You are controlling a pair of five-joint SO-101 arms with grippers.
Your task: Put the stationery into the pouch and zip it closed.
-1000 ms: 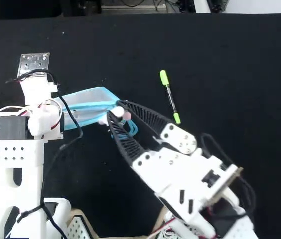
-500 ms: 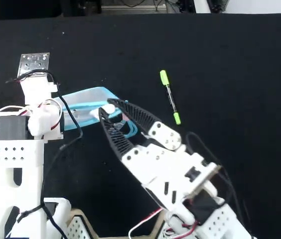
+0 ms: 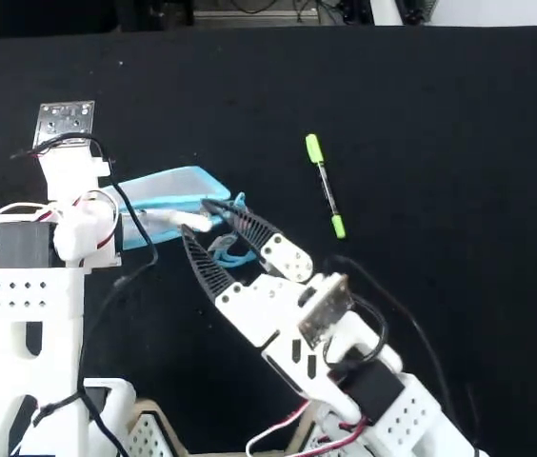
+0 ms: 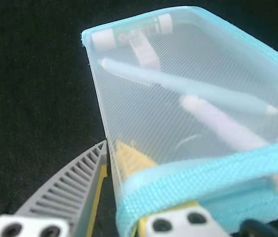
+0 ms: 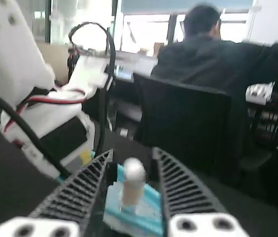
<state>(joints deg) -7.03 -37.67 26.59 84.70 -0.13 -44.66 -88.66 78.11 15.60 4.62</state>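
Two arms worked at the black counter [image 3: 440, 114]. The left gripper [image 4: 112, 163] had its fingers [image 4: 75, 195] squeezed tight on one end of the pouch [image 3: 169, 186]. The pouch was see-through with a blue edge, and it was held up off the counter.

Four things showed through the side of the pouch: a light blue pen [image 4: 178, 81], a white pen [image 4: 223, 126], a short white piece and a white tube [image 4: 129, 34] near the far end.

The right gripper [image 3: 195, 221] was at the other end of the pouch, by its mouth. Its black fingers [image 5: 87, 192] were spread apart, one on each side of the end of a white pen. That pen lay across the mouth of the pouch and pointed into it. I could not tell if the fingers touched the pen.

One green pen [image 3: 324, 186] lay flat on the counter by itself, well apart from the pouch and on the right arm's side.
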